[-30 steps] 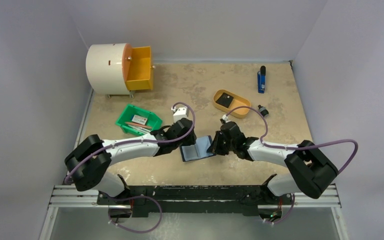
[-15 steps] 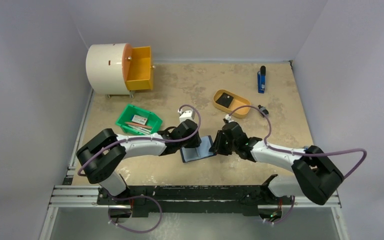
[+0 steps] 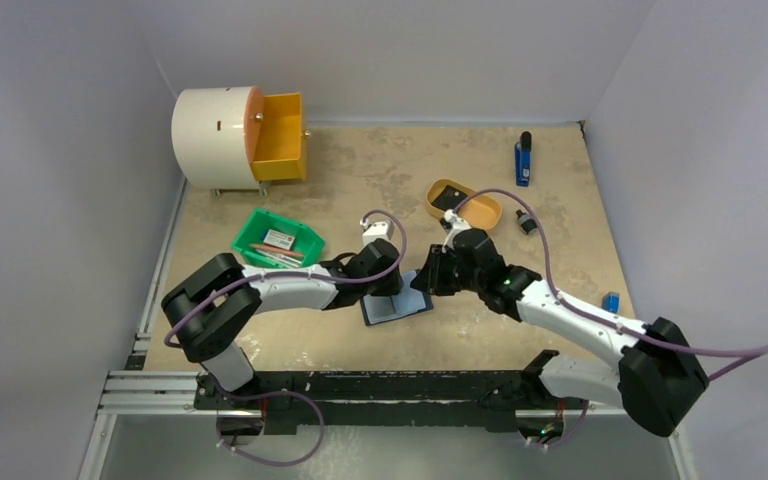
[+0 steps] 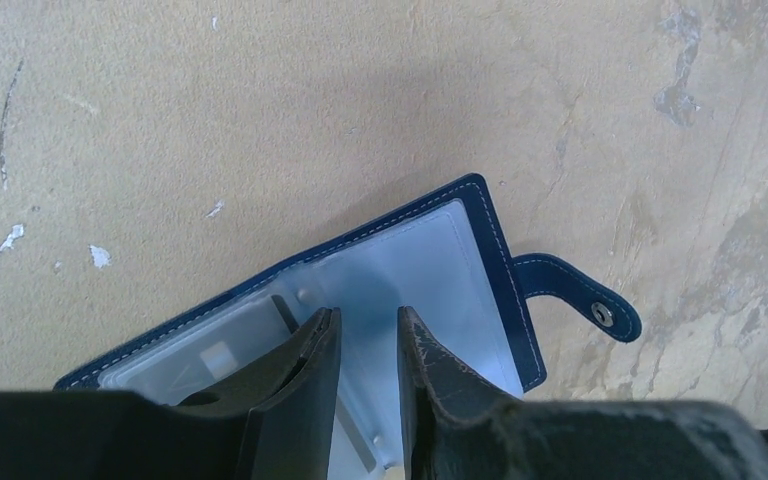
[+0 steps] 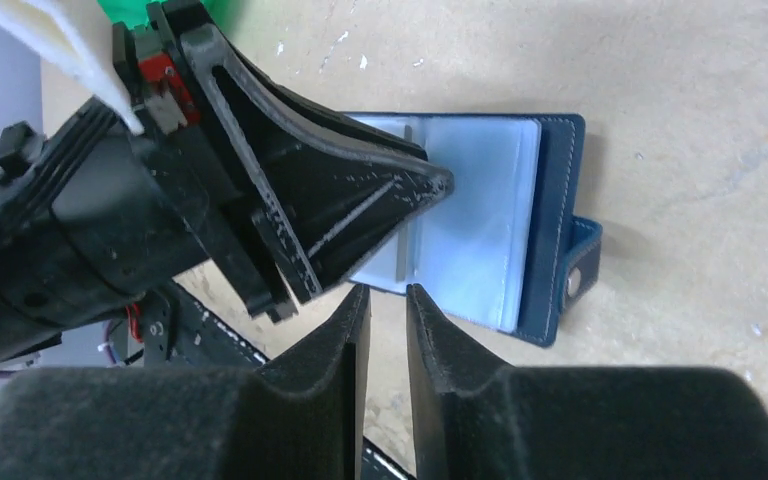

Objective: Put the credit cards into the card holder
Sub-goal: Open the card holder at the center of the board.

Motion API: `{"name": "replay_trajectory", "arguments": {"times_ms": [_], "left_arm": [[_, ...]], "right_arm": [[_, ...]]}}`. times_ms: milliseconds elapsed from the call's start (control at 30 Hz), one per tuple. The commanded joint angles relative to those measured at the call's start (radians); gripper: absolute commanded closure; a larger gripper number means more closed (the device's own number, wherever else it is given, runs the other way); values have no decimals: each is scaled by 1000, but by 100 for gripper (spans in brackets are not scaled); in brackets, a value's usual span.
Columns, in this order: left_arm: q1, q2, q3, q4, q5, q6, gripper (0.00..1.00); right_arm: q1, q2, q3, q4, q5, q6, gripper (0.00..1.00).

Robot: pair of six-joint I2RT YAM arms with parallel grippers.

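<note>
1. Small navy-blue folding card holder (image 4: 430, 260): spread open and flat on the beige table (image 3: 400, 170), close to the middle of the near edge. Clear plastic sleeves face up, and the snap tab (image 4: 570, 290) with its light stud sticks out from one side.
2. Left gripper (image 4: 365, 325): directly over the clear sleeves, tips down at the plastic. Jaws parted by a narrow gap, nothing seen between them. Cannot tell whether the tips touch the sleeve.
3. Right gripper (image 5: 387, 298): just beside the holder's edge, facing the left one. Jaws likewise a slit apart, nothing pinched.
4. Green plastic bin (image 3: 248, 238): towards the left edge, beside the left arm, with a card-like piece and other small items inside.
5. Mustard-yellow oval tray (image 3: 488, 214): beyond the right gripper, towards the far edge, with a dark flat piece in it.
6. White drum-shaped cabinet (image 3: 215, 135) with its orange drawer (image 3: 280, 135) pulled out, at the far left corner.
7. Blue-and-black stick (image 3: 523, 160) near the far right corner; small blue piece (image 3: 611, 301) near the right edge.
</note>
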Motion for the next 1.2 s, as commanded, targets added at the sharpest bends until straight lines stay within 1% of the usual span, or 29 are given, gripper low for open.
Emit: {"name": "replay_trajectory", "arguments": {"times_ms": [0, 167, 367, 467, 667, 733, 867, 1167], "left_arm": [[-3, 14, 48, 38, -9, 16, 74], [-2, 49, 69, 57, 10, 24, 74], [-2, 105, 109, 71, 36, 31, 75], [-2, 81, 112, 56, 12, 31, 74], [-3, -80, 65, -34, -91, 17, 64], [-2, -129, 39, -84, -114, -8, 59], [-2, -176, -4, -135, -144, -49, 50], [-6, -153, 1, -237, -169, -70, 48]], "right_arm": [[-1, 102, 41, 67, -55, -34, 80], [-2, 194, 12, 136, -52, -4, 82], [-1, 229, -33, 138, -4, 11, 83], [-2, 247, -59, 130, 16, 18, 84], [-2, 264, -89, 140, 37, 36, 85], [-1, 275, -91, 141, 36, 43, 85], [-2, 304, -99, 167, 34, 54, 85], [-2, 332, -105, 193, 43, 61, 86]]}}
